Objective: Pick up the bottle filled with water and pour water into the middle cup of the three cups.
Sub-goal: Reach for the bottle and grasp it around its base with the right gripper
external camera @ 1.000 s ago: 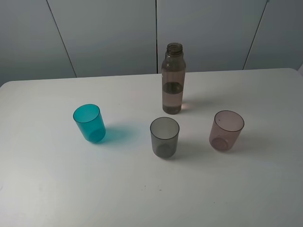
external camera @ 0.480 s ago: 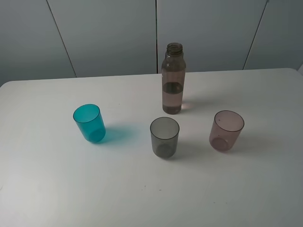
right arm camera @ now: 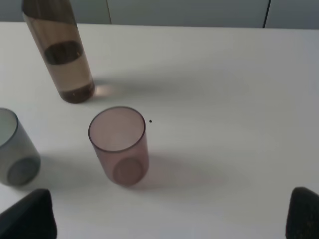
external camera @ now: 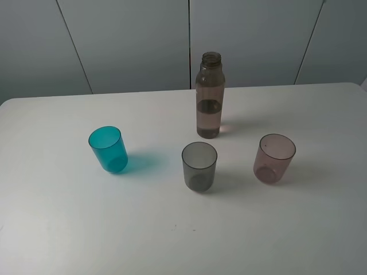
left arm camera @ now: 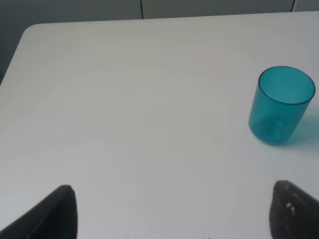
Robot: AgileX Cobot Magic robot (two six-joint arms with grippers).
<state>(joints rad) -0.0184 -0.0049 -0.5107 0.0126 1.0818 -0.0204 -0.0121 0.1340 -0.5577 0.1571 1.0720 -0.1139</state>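
Standing upright toward the back of the white desk (external camera: 69, 229), the bottle (external camera: 210, 97) has no cap and nothing grips it. Water (external camera: 209, 125) fills its lower part, and a dark band marks the surface.

In front of it the three cups stand in a row, all upright with mouths open and well apart from one another. The teal cup (external camera: 108, 149) is on the left, the grey cup (external camera: 199, 166) in the middle, and the pink cup (external camera: 274, 158) on the right. The bottle is just behind the grey cup and a little to its right, near it but not touching.

Neither arm shows in the high view. In the left wrist view the left fingers (left arm camera: 52, 216) are spread wide and released, with only bare desk between them; the teal cup lies ahead of them, well apart. In the right wrist view the right fingers (right arm camera: 27, 216) are likewise spread wide and grasp nothing. The pink cup stands ahead of them, the bottle farther beyond it, and the grey cup is cut off at the edge of that view.
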